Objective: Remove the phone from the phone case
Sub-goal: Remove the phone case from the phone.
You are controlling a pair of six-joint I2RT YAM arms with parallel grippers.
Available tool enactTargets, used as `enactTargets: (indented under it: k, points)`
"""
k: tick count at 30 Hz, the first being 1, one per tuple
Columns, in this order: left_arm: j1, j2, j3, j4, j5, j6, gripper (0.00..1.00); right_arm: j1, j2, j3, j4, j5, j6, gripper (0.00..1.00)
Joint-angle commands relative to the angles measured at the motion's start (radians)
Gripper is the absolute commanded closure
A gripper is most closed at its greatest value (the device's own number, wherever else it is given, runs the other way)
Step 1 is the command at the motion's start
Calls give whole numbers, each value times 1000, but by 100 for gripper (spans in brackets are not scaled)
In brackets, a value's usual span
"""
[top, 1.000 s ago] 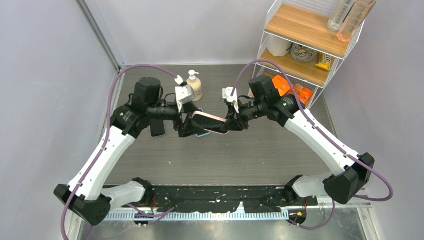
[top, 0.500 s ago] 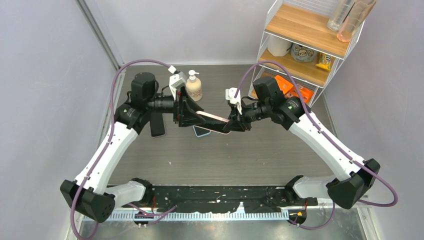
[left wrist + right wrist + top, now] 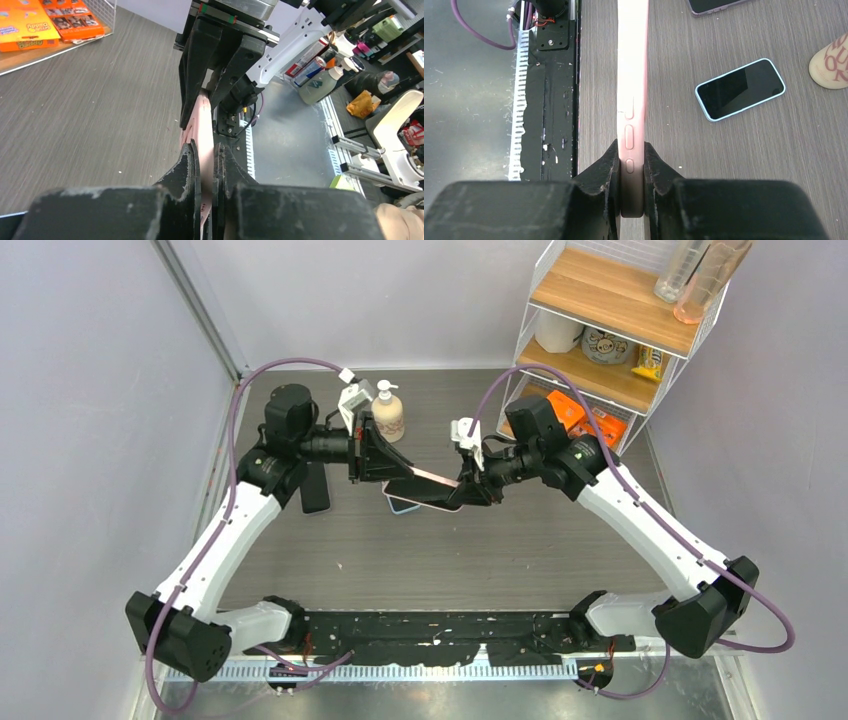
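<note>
Grip set for separation: left end effector [image 3: 206,152] and right end effector [image 3: 631,152] clench opposite ends of the slim pink phone case [image 3: 633,60] above the grey wood-grain desk [image 3: 734,165], phone seemingly inside; next, probably, peel it free

My black left claw [image 3: 205,150] is pinched tight on the near end of a thin pink phone case [image 3: 202,125]. I see the case from its edge, so it looks like a skinny pink strip. The black right claw [image 3: 206,102] faces me and squeezes the far end of the same case. The grey wooden table [image 3: 90,100] lies behind it. At one table edge, flat orange cardboard boxes [image 3: 45,22] lie on a shelf of a white wire rack [image 3: 102,10]. I cannot tell if a phone is inside.
</note>
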Motion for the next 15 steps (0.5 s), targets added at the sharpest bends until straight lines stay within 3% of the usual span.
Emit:
enactTargets:
  k: [1, 5, 12, 15]
  points:
    - [3, 24, -36, 176, 33, -179, 100, 1, -39, 15, 97, -2, -3, 95]
    - [3, 48, -102, 412, 46, -431, 100, 1, -52, 24, 111, 45, -4, 95]
    - [3, 105, -123, 447, -26, -603, 100, 7, -72, 72, 115, 128, -25, 95]
    - [3, 127, -151, 538, -40, -715, 100, 11, -73, 93, 109, 163, -47, 95]
